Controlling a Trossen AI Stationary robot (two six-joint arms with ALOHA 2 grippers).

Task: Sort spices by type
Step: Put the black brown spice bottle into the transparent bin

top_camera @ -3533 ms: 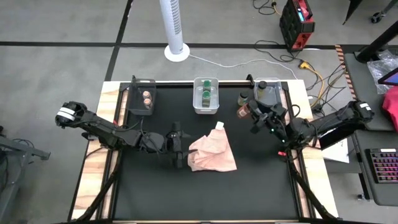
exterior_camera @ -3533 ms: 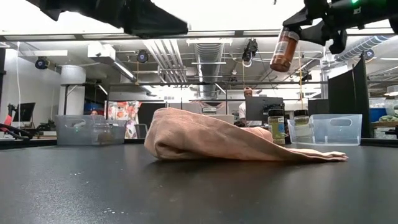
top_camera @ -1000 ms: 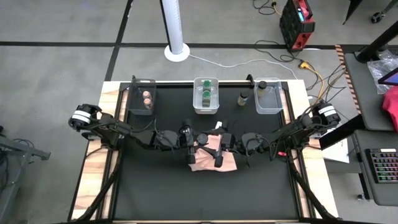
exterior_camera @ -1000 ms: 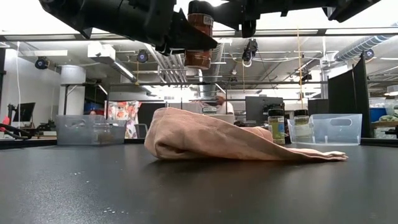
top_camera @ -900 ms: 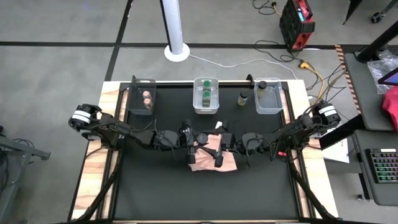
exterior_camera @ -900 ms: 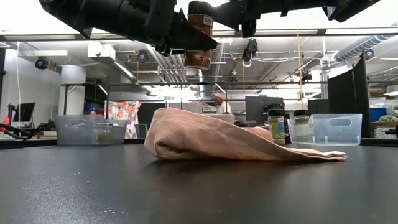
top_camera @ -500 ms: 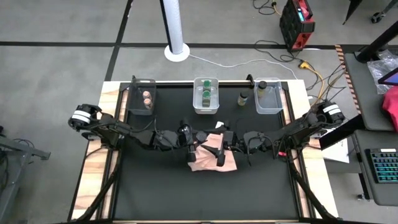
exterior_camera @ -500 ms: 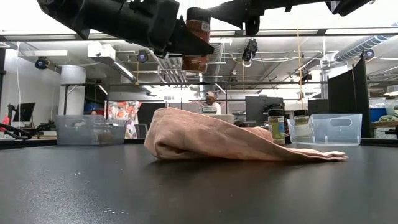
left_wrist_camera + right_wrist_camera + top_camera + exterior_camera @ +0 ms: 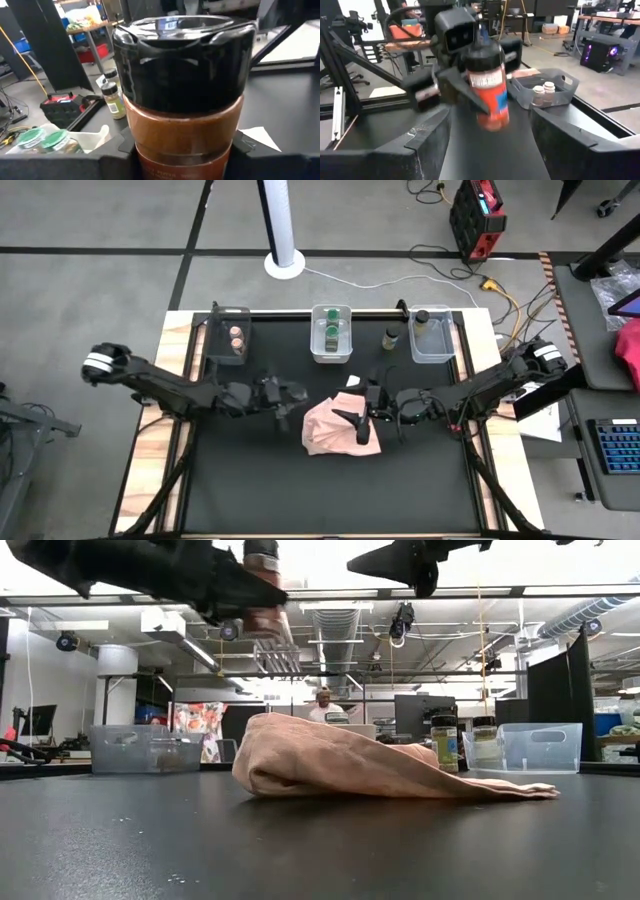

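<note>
My left gripper (image 9: 288, 400) is shut on a spice jar (image 9: 184, 100) with a black lid and red-brown contents, high above the table left of the pink cloth (image 9: 340, 427). My right gripper (image 9: 356, 420) hangs open over the cloth with nothing between its fingers. It faces the jar (image 9: 489, 87) across a short gap. The cloth lies bunched on the black table top. My left gripper pinches the jar's body (image 9: 142, 148) below the black lid between its two fingers, one on either side. The fingers come about level from the table's left side. The jar (image 9: 262, 585) stands roughly upright, lid up, lifted well clear of table and cloth.
Three clear bins stand along the far edge. The left bin (image 9: 232, 340) holds tan-lidded jars, the middle one (image 9: 332, 337) green-lidded jars, and the right one (image 9: 433, 335) a black-lidded jar. One more jar (image 9: 391, 338) stands on the table between the middle and right bins.
A second ago both grippers were at the jar above the cloth. The jar has left my right gripper and stayed in my left gripper. My left gripper has drawn back toward the table's left edge and risen a little, keeping the jar upright.
</note>
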